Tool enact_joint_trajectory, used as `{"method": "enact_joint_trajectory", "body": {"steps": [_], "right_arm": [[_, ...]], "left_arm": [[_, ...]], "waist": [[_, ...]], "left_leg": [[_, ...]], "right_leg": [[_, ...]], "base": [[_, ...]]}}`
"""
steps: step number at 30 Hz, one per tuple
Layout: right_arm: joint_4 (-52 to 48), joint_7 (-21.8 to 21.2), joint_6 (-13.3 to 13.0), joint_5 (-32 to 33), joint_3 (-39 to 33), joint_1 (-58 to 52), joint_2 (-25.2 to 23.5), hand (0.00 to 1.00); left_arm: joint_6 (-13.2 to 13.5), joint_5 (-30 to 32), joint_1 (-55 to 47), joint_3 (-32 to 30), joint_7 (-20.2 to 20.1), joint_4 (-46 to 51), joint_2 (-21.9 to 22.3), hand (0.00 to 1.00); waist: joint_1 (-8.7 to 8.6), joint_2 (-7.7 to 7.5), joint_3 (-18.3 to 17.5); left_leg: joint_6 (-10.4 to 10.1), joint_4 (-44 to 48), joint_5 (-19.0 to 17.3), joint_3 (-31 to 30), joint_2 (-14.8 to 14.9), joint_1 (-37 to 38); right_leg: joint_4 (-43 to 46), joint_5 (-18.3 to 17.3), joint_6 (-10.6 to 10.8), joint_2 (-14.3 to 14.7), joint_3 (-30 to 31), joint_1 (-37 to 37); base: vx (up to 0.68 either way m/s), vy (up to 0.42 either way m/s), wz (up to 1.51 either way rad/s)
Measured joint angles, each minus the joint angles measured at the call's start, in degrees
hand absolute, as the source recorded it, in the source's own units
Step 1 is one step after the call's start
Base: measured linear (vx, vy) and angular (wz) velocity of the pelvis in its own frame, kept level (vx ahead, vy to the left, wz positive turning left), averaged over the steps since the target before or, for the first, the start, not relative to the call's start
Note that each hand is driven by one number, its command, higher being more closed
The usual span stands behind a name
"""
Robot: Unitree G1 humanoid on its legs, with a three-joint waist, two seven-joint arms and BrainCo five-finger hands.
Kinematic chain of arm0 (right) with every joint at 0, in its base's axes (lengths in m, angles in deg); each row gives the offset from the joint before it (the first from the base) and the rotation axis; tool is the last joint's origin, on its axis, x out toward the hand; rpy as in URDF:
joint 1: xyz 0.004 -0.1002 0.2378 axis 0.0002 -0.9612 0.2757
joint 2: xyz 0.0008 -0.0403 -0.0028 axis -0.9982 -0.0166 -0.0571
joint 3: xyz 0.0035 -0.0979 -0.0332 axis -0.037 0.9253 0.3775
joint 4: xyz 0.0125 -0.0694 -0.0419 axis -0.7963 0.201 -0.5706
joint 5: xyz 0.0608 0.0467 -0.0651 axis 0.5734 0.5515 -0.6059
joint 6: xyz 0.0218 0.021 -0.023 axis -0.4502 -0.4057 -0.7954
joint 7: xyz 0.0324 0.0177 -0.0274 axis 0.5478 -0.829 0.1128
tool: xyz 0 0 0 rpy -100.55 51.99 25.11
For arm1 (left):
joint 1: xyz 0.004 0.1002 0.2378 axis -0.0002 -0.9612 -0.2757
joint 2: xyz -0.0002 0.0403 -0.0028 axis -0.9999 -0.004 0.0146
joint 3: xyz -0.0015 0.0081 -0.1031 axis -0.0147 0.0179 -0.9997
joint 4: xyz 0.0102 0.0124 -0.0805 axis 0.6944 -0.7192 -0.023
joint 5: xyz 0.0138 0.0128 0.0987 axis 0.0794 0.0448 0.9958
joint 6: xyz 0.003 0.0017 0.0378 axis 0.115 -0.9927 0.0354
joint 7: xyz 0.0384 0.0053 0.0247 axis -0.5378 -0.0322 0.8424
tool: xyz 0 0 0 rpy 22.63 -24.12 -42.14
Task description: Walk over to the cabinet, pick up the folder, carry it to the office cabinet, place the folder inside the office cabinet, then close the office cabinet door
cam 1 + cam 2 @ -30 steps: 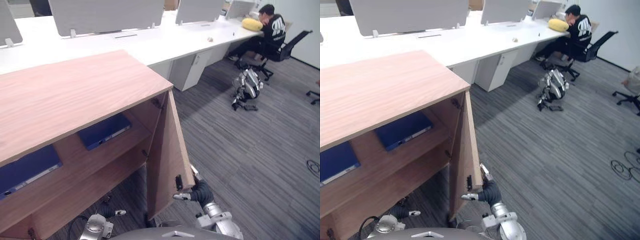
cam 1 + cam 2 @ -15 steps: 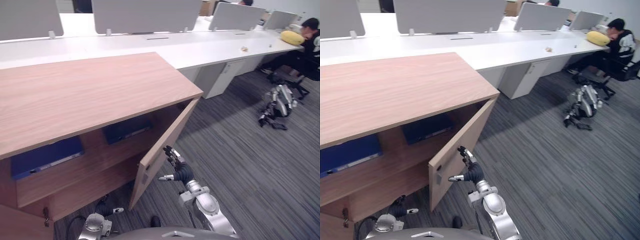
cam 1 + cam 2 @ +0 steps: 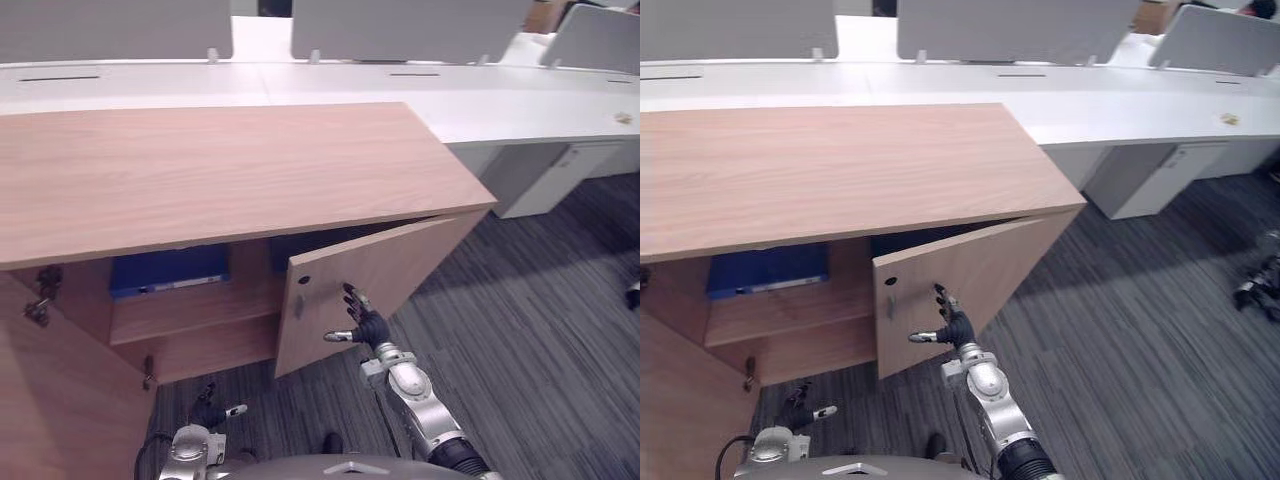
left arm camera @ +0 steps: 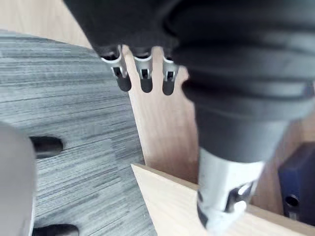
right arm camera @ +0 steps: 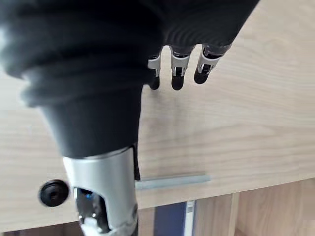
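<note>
The wooden office cabinet [image 3: 230, 170] stands in front of me. Its right door [image 3: 400, 275] hangs partly ajar. My right hand [image 3: 362, 322] is open, its straight fingers [image 5: 176, 73] flat against the door's outer face, to the right of the metal handle [image 5: 172, 181] and the round black lock [image 5: 53, 192]. A blue folder [image 3: 165, 272] lies on the shelf inside, left of the door. A second dark blue folder [image 3: 305, 240] shows as a sliver behind the door's top edge. My left hand [image 3: 207, 413] hangs low near the floor, open and empty, fingers [image 4: 142, 73] straight.
The cabinet's left door [image 3: 60, 400] stands wide open at the lower left. Long white desks [image 3: 480, 95] with grey dividers [image 3: 410, 25] run behind the cabinet. A white drawer unit [image 3: 555, 175] sits under the desk at the right, and grey carpet [image 3: 540, 340] stretches right of the door.
The right door has swung from wide open to partly ajar, with my right hand moving along on its face. The camera has turned toward the cabinet, so the whole scene has shifted.
</note>
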Motion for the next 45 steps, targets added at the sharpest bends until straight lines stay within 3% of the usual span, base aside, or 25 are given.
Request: {"method": "enact_joint_trajectory", "body": {"steps": [6,18,23,26,30,37,38,39,40,41,42,43,44,45], "right_arm": [[5.1,1.8,0.1,-0.9,-4.5,-0.1,-0.2,0.00],[14.8,3.4,0.4,-7.0,-11.9,-6.7,-3.1,0.00],[19.3,4.5,1.3,-7.1,-14.2,-6.8,-4.2,0.00],[20.3,5.3,1.8,-8.5,-15.2,-9.0,-4.2,0.00],[22.5,5.5,2.3,-8.9,-17.1,-9.9,-4.3,0.00],[24.5,5.8,2.7,-9.2,-18.9,-9.0,-4.5,0.00],[24.6,5.9,2.7,-9.1,-19.4,-8.9,-4.5,0.00],[24.6,6.8,2.8,-9.1,-20.8,-8.4,-5.1,0.00],[24.6,7.0,2.8,-9.1,-21.0,-8.3,-5.1,0.00],[24.8,7.4,2.8,-9.1,-21.4,-8.6,-5.3,0.00],[24.8,7.8,2.9,-9.1,-21.9,-8.6,-4.8,0.00],[24.7,7.9,2.9,-8.9,-22.8,-8.7,-4.0,0.00],[24.8,7.9,2.9,-8.9,-22.9,-8.5,-3.8,0.00],[25.5,7.8,2.9,-8.9,-22.8,-7.9,-4.1,0.00]], "left_arm": [[0.0,-1.1,-0.4,-1.1,0.8,0.1,1.2,0.00],[0.0,-1.2,-0.9,-1.7,0.8,-0.1,1.2,0.00],[0.0,-2.5,-0.7,-1.7,0.7,0.4,0.9,0.00],[0.0,-3.4,-0.9,-1.6,0.7,1.0,0.9,0.00],[-0.1,-4.4,-1.0,-1.8,0.7,1.3,0.8,0.00],[0.0,-5.5,-1.0,-2.3,0.8,1.3,1.6,0.00],[-0.1,-5.7,-0.9,-2.5,0.8,1.3,1.7,0.00],[-0.1,-5.9,-1.0,-2.9,1.1,1.3,1.9,0.00],[-0.1,-6.0,-0.9,-3.0,1.2,1.3,1.9,0.00],[-0.1,-6.1,-0.4,-3.5,1.3,1.3,2.1,0.00],[-0.1,-6.1,-0.3,-3.9,1.3,1.3,2.4,0.00],[-0.1,-6.1,-1.4,-4.2,1.3,1.3,3.0,0.00],[-0.1,-6.1,-1.7,-4.5,1.3,1.3,3.1,0.00],[-0.1,-6.2,-2.0,-5.1,1.3,1.3,2.9,0.00]], "waist": [[0.13,2.23,-0.2],[-0.64,2.07,-0.3],[-1.55,1.58,1.1],[-2.35,2.24,1.8],[-2.73,1.91,1.6],[-2.11,3.31,1.4],[-2.10,3.73,1.7],[-2.47,3.15,1.5],[-2.66,2.62,1.8],[-2.80,3.62,1.9],[-3.14,3.54,2.4],[-3.71,5.40,1.9],[-4.12,6.04,1.6],[-3.73,5.42,1.6]], "left_leg": [[0.3,-0.1,0.4,-1.6,-0.3,-0.2],[0.2,-1.1,1.0,-2.6,-0.2,1.0],[0.0,5.7,-2.0,-1.0,-0.6,-4.0],[-0.2,8.8,-3.3,-3.5,-0.7,-5.6],[-1.9,11.2,-2.9,-9.6,-0.9,-9.2],[-5.7,3.5,3.7,-17.0,2.7,-10.2],[-4.6,1.9,3.3,-14.1,3.8,-10.3],[-2.5,-0.7,1.5,-7.1,5.7,-10.2],[-2.3,-0.5,1.3,-5.3,5.9,-10.2],[-2.0,3.9,0.6,2.1,6.7,-12.3],[-1.9,9.6,0.5,6.0,6.9,-13.9],[-1.4,12.7,1.6,9.2,6.9,-13.2],[-1.4,10.7,1.6,9.4,6.6,-12.4],[-1.8,5.0,4.0,8.6,5.4,-9.5]], "right_leg": [[0.0,-0.2,0.2,-0.2,-1.4,0.3],[0.4,-1.0,0.2,-0.1,-1.8,1.3],[17.5,-8.4,0.2,-2.1,1.5,-8.9],[22.8,-10.5,0.6,-1.4,8.9,-10.4],[23.0,-14.1,1.5,-0.4,13.4,-10.0],[18.3,-13.0,-1.2,1.8,4.1,-8.0],[18.2,-13.1,-1.5,1.7,2.6,-7.9],[16.6,-12.9,-2.5,1.0,0.2,-7.5],[16.1,-12.7,-2.6,0.3,-0.5,-7.5],[15.5,-11.8,-3.1,-1.3,-3.3,-7.3],[15.9,-11.5,-2.6,-2.2,-5.1,-7.1],[16.6,-12.3,-1.7,-2.1,-7.0,-6.0],[16.5,-12.8,-1.2,-1.7,-7.6,-5.6],[15.1,-12.8,-1.1,-2.2,-8.0,-4.6]], "base": [[0.01,0.000,0.13],[-0.04,-0.011,0.04],[-0.07,-0.012,-0.13],[-0.03,0.025,0.52],[-0.03,-0.069,0.76],[-0.05,-0.130,0.65],[-0.07,-0.104,0.83],[-0.07,-0.064,0.80],[-0.07,0.002,0.94],[-0.07,0.084,0.78],[-0.07,0.082,1.13],[-0.03,0.045,0.96],[0.00,0.039,0.85],[-0.02,0.040,0.53]]}}
